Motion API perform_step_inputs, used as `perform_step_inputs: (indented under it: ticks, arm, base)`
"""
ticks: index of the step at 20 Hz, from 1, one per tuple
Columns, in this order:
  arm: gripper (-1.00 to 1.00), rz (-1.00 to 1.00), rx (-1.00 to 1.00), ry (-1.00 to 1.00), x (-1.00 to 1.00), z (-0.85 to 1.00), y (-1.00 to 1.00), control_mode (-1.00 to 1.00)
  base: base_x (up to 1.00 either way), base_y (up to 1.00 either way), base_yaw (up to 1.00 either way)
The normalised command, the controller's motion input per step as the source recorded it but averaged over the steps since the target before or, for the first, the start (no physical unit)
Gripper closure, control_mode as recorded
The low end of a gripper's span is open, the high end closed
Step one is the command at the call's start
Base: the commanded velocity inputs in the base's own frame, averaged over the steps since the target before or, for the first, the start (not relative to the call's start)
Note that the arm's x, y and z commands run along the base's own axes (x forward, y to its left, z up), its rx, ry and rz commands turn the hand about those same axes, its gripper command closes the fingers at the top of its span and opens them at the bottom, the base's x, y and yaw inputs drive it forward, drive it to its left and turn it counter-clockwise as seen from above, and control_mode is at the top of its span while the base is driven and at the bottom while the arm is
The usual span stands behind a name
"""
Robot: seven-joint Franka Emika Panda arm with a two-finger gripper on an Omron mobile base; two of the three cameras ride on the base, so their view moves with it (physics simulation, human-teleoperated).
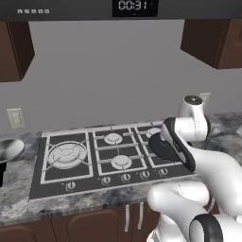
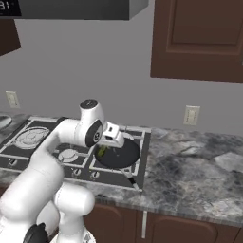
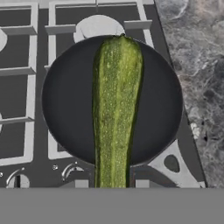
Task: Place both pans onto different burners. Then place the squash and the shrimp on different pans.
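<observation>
A long green squash hangs lengthwise over the flat black pan, with my gripper shut on its near end. That pan sits on the front right of the cooktop, its handle pointing to the counter's front edge. My gripper hovers just above the pan. Behind the pan lies a pale burner. The arm partly covers the black pan. The silver pan rests on the counter left of the stove. The shrimp is out of view.
The dark cooktop has a large burner at the left and two smaller ones in the middle, with knobs along its front. Grey stone counter stretches to the right. Wall cabinets hang above.
</observation>
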Motion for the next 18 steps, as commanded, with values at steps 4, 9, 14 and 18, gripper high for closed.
perform_step_inputs:
  ticks: [4,9,14,18]
  arm:
    - [1.00,0.00,0.00,0.00,0.38,-0.26,0.00,-1.00]
    - [1.00,0.00,0.00,0.00,0.38,-0.40,0.00,-1.00]
    - [1.00,0.00,0.00,0.00,0.35,-0.45,0.00,-1.00]
    - [1.00,0.00,0.00,0.00,0.12,-0.34,-0.01,-1.00]
  base:
    - [0.00,0.00,0.00]
    - [0.00,0.00,0.00]
    - [0.00,0.00,0.00]
    - [0.00,0.00,0.00]
